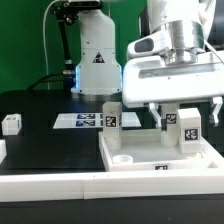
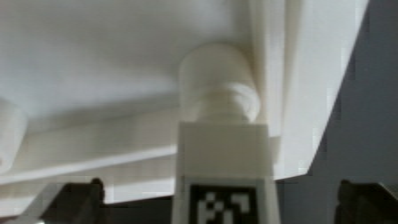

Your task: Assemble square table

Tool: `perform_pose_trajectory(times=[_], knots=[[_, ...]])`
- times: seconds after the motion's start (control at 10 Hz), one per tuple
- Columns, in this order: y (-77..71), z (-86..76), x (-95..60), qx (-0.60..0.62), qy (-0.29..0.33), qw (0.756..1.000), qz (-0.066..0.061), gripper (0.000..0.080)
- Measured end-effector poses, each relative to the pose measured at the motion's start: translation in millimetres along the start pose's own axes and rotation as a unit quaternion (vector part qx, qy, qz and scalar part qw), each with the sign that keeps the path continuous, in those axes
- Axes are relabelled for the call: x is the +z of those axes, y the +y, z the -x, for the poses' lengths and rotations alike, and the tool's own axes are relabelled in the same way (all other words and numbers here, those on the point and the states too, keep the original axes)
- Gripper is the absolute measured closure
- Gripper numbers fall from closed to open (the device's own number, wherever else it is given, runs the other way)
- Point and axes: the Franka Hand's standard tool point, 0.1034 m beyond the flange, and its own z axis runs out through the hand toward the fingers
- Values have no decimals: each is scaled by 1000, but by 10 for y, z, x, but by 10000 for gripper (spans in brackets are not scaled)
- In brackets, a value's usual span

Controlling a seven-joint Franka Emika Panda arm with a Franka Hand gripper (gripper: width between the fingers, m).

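The square table's white slab [image 1: 150, 158] lies at the front, with a raised corner socket [image 1: 122, 157] and a tag on its near edge. A white tagged leg post [image 1: 187, 130] stands upright at the slab's far corner on the exterior view's right. My gripper [image 1: 187, 114] hangs over another at the near corner on that side, open, one dark finger on each side and clear of the post. In the wrist view the same post [image 2: 226, 150] rises between the fingertips [image 2: 80, 202] with gaps on both sides, beside a rounded socket [image 2: 224, 85] on the slab [image 2: 107, 60]. Another leg post [image 1: 112, 119] stands at the slab's far corner on the exterior view's left.
The marker board [image 1: 80, 121] lies flat behind the slab on the black worktop. Another small tagged white leg [image 1: 11, 123] sits at the exterior view's far left, with a white piece [image 1: 2, 150] at the frame edge below it. The robot's base [image 1: 95, 60] stands behind.
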Motion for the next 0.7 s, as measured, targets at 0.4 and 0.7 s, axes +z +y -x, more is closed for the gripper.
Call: perform_pose_trajectory(times=[0.4,0.7], knots=[[-1,-275,-242,8,-24,1000,-15,150],[71,-249,-168,17,-61,998,-14,150]])
